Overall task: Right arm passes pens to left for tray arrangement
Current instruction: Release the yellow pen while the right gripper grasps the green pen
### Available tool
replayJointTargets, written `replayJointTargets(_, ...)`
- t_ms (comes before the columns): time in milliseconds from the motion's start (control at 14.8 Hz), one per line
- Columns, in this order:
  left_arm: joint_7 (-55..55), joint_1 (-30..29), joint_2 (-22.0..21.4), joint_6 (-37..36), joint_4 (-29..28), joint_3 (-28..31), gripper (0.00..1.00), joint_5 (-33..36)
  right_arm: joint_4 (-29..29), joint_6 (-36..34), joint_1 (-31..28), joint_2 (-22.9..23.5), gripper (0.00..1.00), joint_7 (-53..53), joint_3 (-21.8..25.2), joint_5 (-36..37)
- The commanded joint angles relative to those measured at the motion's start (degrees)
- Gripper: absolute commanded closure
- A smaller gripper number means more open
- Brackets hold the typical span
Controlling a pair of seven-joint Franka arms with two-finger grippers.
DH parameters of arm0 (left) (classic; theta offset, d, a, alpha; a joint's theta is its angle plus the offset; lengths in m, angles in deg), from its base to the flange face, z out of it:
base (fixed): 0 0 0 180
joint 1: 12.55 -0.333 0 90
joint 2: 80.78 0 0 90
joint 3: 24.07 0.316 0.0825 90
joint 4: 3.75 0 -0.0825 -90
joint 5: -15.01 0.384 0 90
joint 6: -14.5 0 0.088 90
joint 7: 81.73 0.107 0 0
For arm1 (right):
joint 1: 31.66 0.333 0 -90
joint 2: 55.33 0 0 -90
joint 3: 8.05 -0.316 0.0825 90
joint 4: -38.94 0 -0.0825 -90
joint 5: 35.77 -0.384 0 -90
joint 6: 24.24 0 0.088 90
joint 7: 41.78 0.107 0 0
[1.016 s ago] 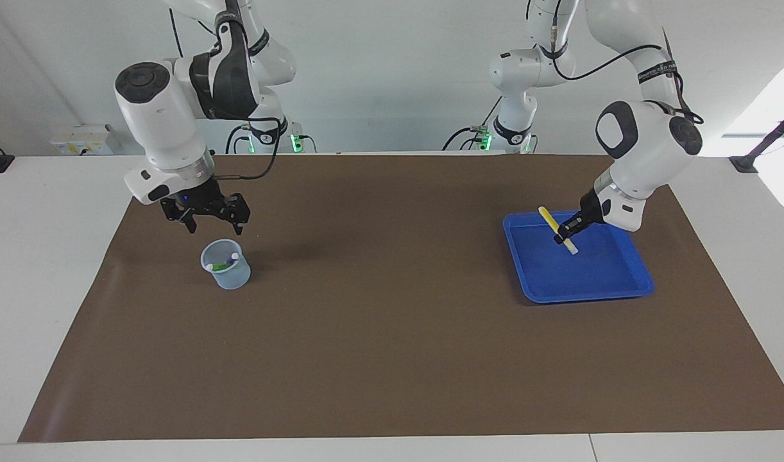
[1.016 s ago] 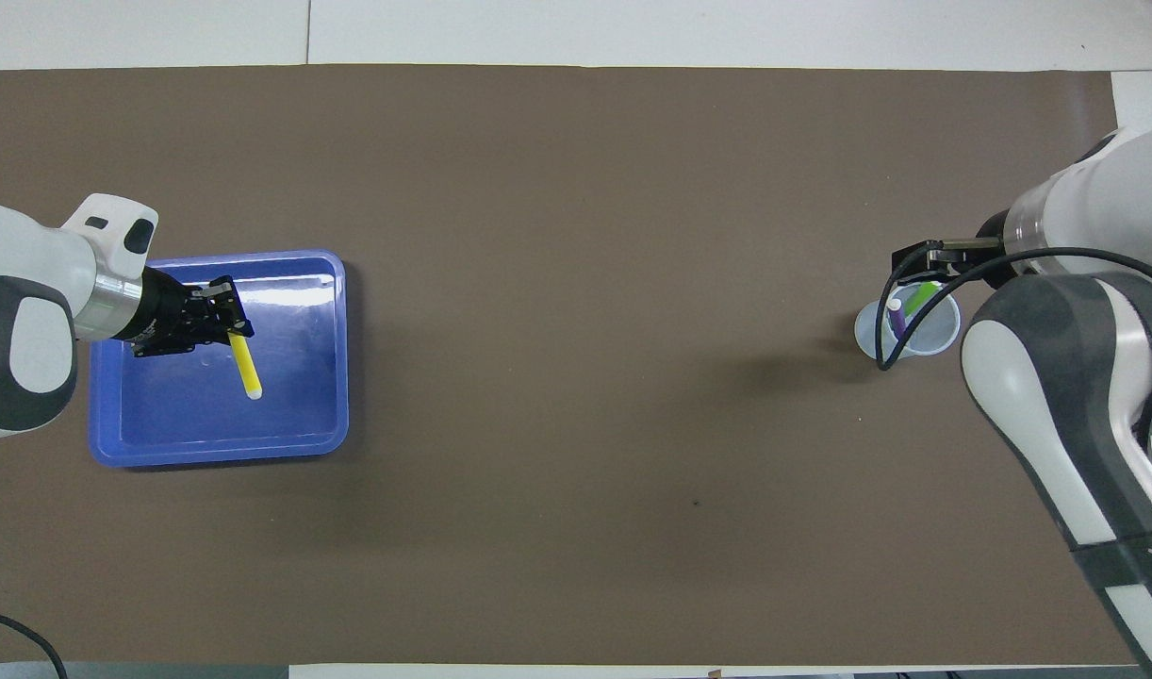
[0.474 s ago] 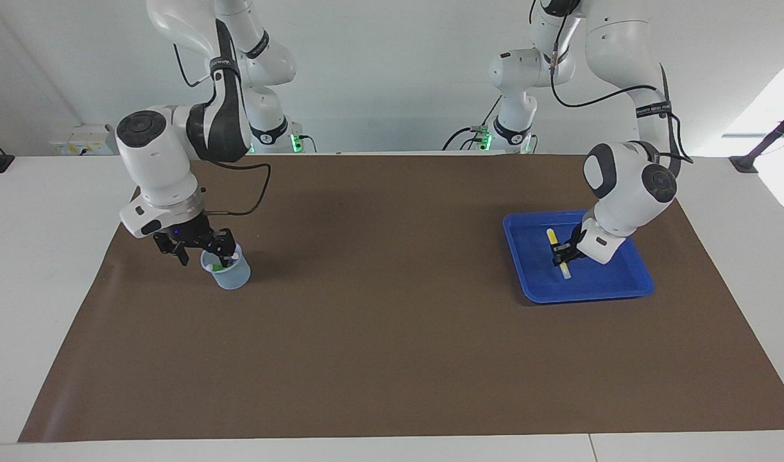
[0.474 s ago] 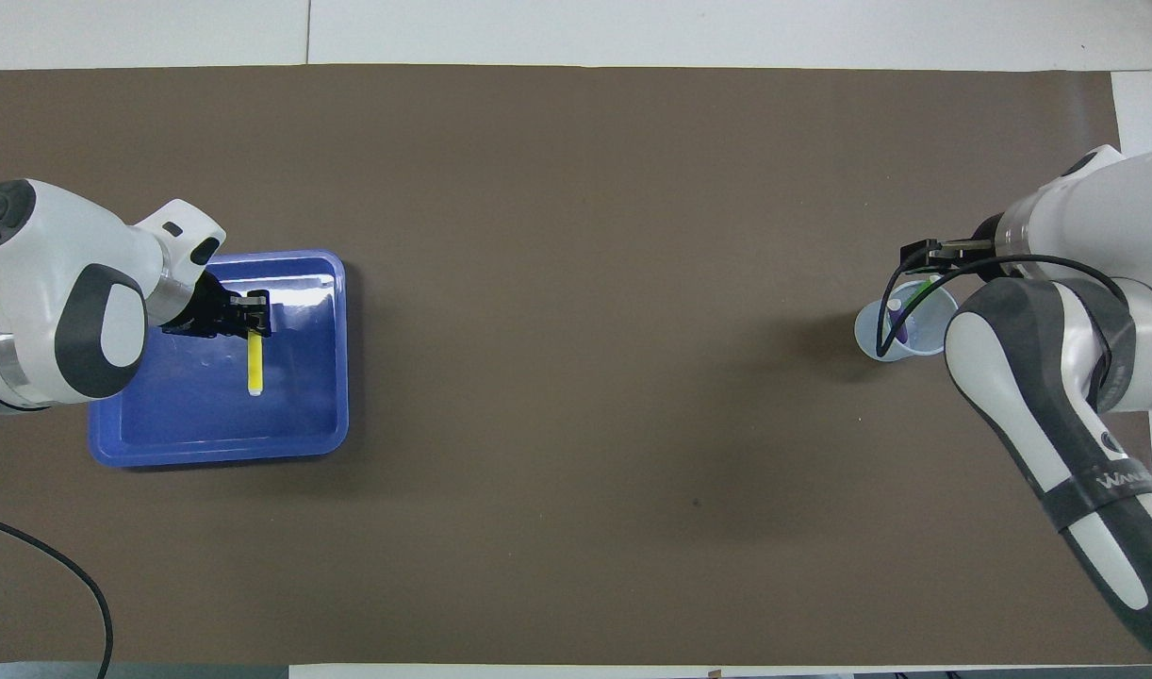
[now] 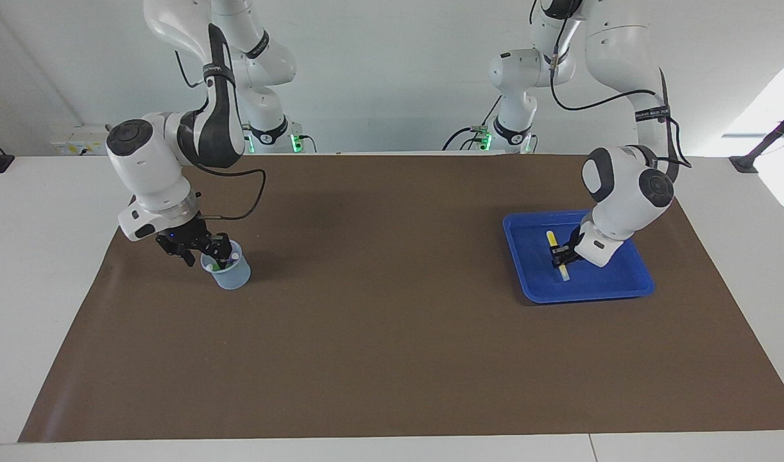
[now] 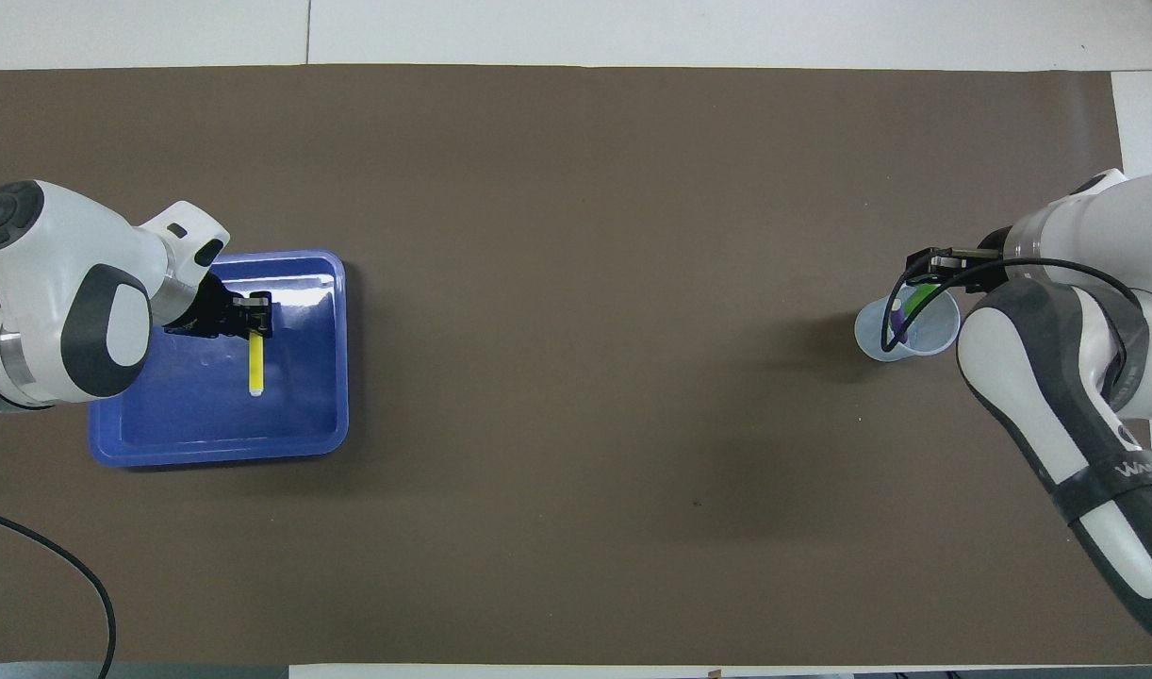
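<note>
Two pens, green (image 6: 923, 291) and purple (image 6: 900, 319), stand slanted in the translucent cup (image 5: 229, 272) at the right arm's end of the brown mat (image 5: 392, 333), their pale tips up and leaning toward the right gripper (image 5: 204, 251), which sits at the cup's mouth; whether its fingers have a pen between them cannot be told. One pen is across: the yellow pen (image 6: 255, 366) lies low in the blue tray (image 5: 636, 285) at the left arm's end, its long axis running from the robots' side toward the table's open edge, its middle clamped in the left gripper (image 5: 562, 251). The left arm alone is near the tray, the right arm alone near the cup, and the two are well apart. A second ago the right gripper hung spread above the cup; it has since dropped to the rim. The left arm then carried the yellow pen tilted above the tray; it has since lowered and turned it square to the tray's sides. Letting go looks to be the left arm's next act
</note>
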Motion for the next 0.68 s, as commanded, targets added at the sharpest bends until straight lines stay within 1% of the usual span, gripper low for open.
replayJointTargets(0,-0.6,0.5,0.1,0.7,-0.5,0.2,0.54,0.9,3.2,2.9,-0.2,-1.1,0.29,-0.7,0.3,-2.3)
replayJointTargets(68,-0.6,0.5,-0.1,0.9,-1.1,0.3,0.43,0.9,3.2,3.2,-0.2,-0.9,0.30,-0.6,0.3,-3.7)
replayJointTargets(203,-0.6,0.4,-0.2,1.0,-1.4,0.3,0.35,0.9,3.2,3.4,-0.2,-0.9,0.32,-0.6,0.3,-4.0)
replayJointTargets(339,-0.6,0.4,-0.2,1.0,-1.4,0.2,0.34,0.9,3.2,3.7,-0.2,-0.9,0.39,-0.6,0.3,-4.0)
replayJointTargets(407,-0.6,0.4,-0.2,1.1,-1.4,0.2,0.34,0.9,3.2,3.6,-0.2,-0.9,0.48,-0.6,0.3,-4.1)
replayJointTargets(474,-0.6,0.3,-0.2,1.0,-1.3,0.2,0.34,0.9,3.2,3.6,-0.2,-0.9,0.64,-0.6,0.3,-4.0)
replayJointTargets(610,-0.6,0.3,-0.2,1.0,-1.3,0.2,0.31,0.8,3.2,3.5,-0.2,-0.9,1.00,-0.7,0.3,-4.0)
